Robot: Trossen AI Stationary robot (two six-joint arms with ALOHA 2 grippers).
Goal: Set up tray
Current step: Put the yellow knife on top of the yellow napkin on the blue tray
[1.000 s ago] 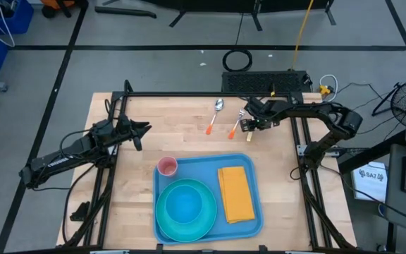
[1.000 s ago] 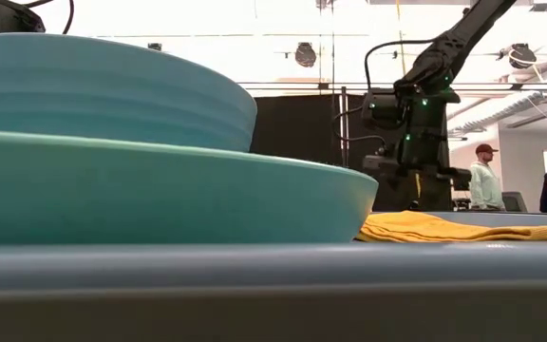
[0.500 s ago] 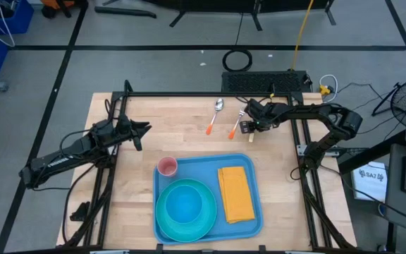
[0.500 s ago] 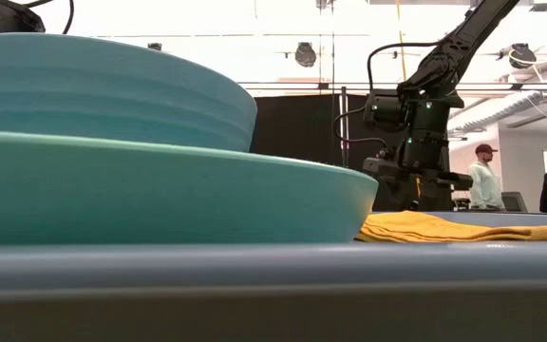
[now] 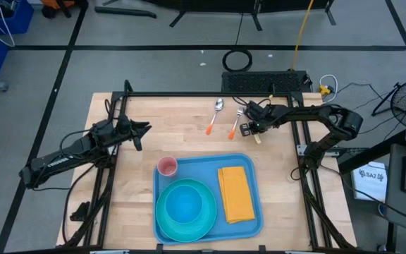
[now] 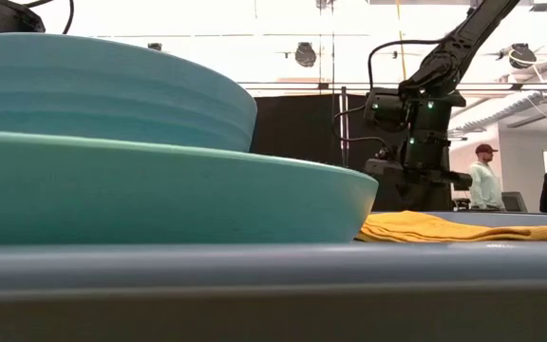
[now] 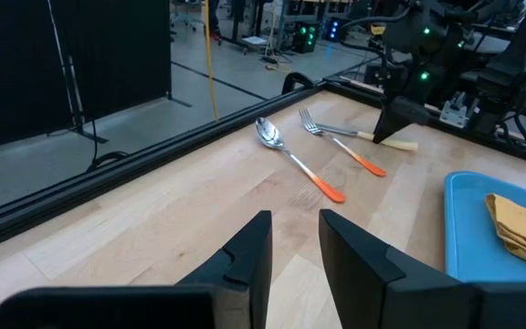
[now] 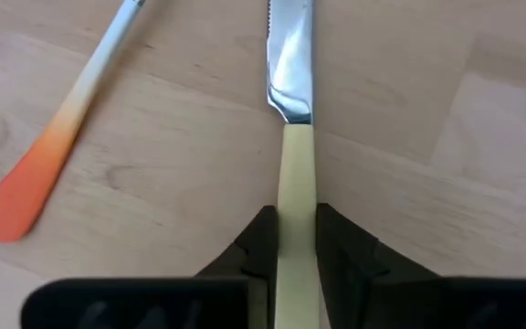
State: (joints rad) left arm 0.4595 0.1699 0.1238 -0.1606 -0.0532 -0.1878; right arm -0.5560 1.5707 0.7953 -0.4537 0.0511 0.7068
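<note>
Just right of the table's centre, beyond the tray, your right gripper (image 8: pixel 290 247) stands low over the wood with its two fingers pressed against the cream handle of a knife (image 8: pixel 292 137), one on each side. I judge the grip as made; the knife itself lies flat on the table, not yet raised. Just beside it lie a fork (image 5: pixel 237 121) and a spoon (image 5: pixel 214 115), both orange-handled and untouched.

Your left gripper (image 7: pixel 295 247) hangs over the left part of the table, well apart from the cutlery, its fingers a narrow gap apart and holding nothing. That arm is idle.

Nearer the front edge sits the tray (image 5: pixel 254 180), light blue, bearing a teal plate (image 5: pixel 185 206), a yellow-orange napkin (image 5: pixel 235 194) and a pink cup (image 5: pixel 167 166) at its far left corner.

Step in hand: taking up the knife, first of three pieces of cutlery to be placed. Your next move calls for a straight lift clear of the fork, then a carry toward the tray, likely to the napkin. Risk noted: a thin handle may pivot in the grip.
</note>
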